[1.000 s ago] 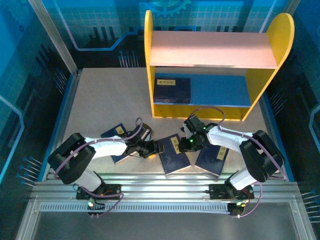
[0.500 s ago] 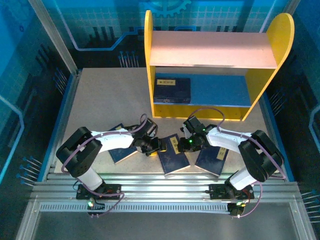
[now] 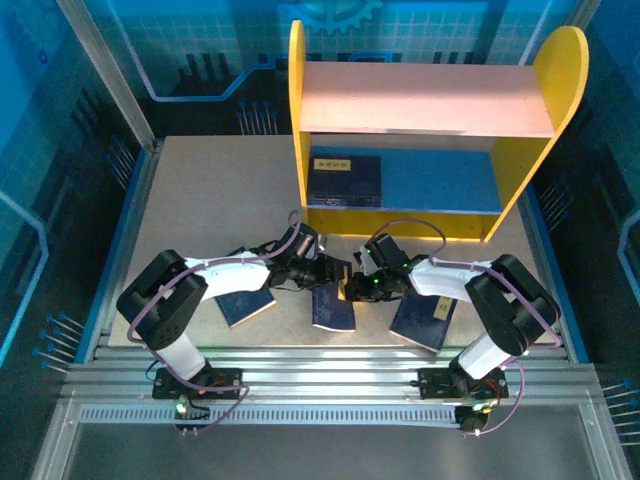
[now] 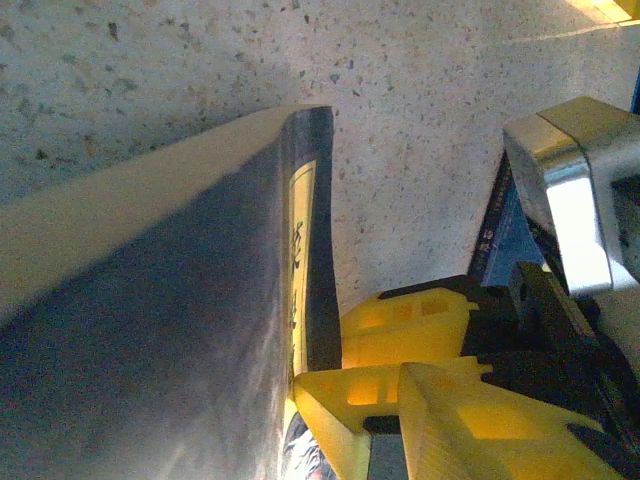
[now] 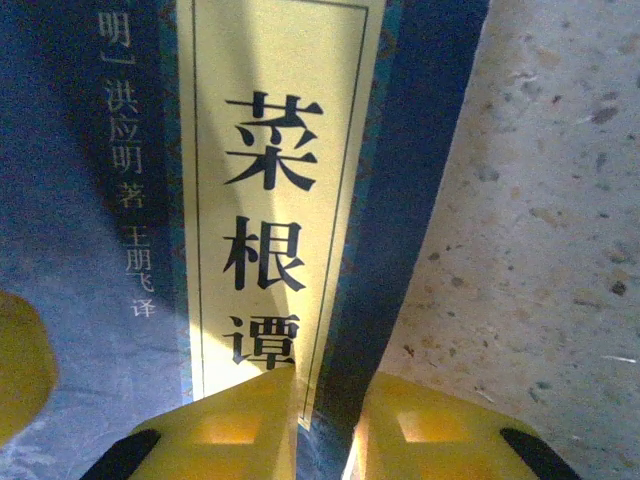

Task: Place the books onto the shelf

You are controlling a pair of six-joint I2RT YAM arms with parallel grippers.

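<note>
A navy book (image 3: 333,310) with a yellow label is tipped up on its edge at the table's middle, between both grippers. My right gripper (image 3: 357,287) is shut on its top edge; in the right wrist view its yellow fingers (image 5: 240,425) straddle the book (image 5: 270,200), one on the label and one behind. My left gripper (image 3: 325,272) is at the same book's upper left. One yellow finger (image 4: 350,405) rests against the label side of the book (image 4: 180,350); the other is on the same side. A second book (image 3: 345,180) lies on the shelf's (image 3: 425,100) blue lower board.
Another book (image 3: 248,303) lies flat under the left arm, and one more (image 3: 425,320) lies flat to the right of the raised book. The shelf's yellow front base board is just beyond both grippers. Bare table lies at the far left.
The middle book has gone from lying flat to tipped up on edge. Both grippers have moved in toward each other, the left one also toward the shelf, and their jaws have narrowed.
</note>
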